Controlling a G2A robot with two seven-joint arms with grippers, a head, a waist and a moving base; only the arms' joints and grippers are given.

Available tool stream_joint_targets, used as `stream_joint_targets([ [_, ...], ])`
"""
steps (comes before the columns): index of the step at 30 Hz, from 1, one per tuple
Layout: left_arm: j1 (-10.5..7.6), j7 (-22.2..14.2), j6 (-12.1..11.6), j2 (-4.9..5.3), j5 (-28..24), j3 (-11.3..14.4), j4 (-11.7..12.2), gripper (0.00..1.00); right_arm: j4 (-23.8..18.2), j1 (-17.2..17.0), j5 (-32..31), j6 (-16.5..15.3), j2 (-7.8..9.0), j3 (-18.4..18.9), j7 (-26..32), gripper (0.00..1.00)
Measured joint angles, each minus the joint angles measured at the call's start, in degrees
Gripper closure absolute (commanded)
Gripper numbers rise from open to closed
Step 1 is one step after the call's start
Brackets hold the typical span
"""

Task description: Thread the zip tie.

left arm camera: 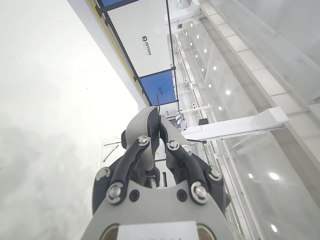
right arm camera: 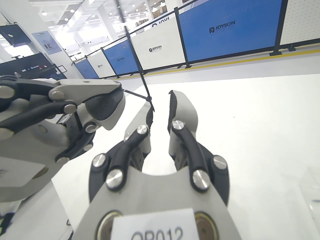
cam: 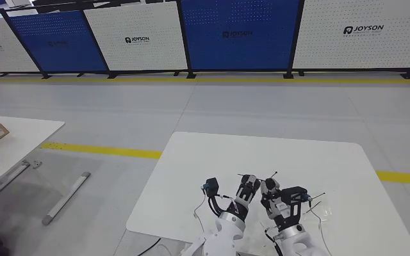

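Left pincer (left arm camera: pixel 158 116) clamps the thin black plastic zip tie (right arm camera: pixel 141 73); my right pincer (right arm camera: pixel 161 99) stands parted, the tie's head just beside one fingertip (right arm camera: pixel 149 109), over the white worktop (right arm camera: pixel 250 113).

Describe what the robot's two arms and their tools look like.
The tools match: the left tool and right tool each have two curved light grey fingers with black textured pads, black linkage bars joined by round silver pins, and a grey base plate. A white label sits at each base. The arms are white, with thin dark cables beside the wrists.
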Motion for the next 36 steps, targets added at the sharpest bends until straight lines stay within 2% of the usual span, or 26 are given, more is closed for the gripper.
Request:
stream_joint_targets([
  [6, 0.08, 0.15, -0.02, -0.04, 0.29, 0.10, -0.01, 1.00, -0.10, -0.08, 0.00, -0.01, 0.02, 0.03, -0.10, 1.00],
  [14, 0.25, 0.32, -0.17, -0.08, 0.45, 0.16, -0.02, 1.00, -0.22, -0.26, -0.12, -0.04, 0.05, 0.06, -0.30, 1.00],
  [22, 0.57, 0.38, -1.76, -0.12, 0.19, 0.21, -0.36, 1.00, 0.42, -0.08, -1.44, 0.43, 0.04, -0.40, 0.01, 1.00],
  [34, 0.80, 0.05, -2.44, -0.07, -0.05, -0.21, -0.77, 1.00, 1.05, 0.40, -1.14, 0.59, -0.05, -0.73, 0.19, 1.00],
  [35, 0.74, 0.15, -2.34, -0.09, -0.15, -0.26, -0.64, 1.00, 1.05, 0.35, -0.85, 0.52, -0.05, -0.61, 0.19, 0.96],
  [36, 0.68, 0.29, -2.22, -0.11, -0.27, -0.32, -0.48, 1.00, 1.07, 0.29, -0.58, 0.42, -0.03, -0.47, 0.22, 0.74],
])
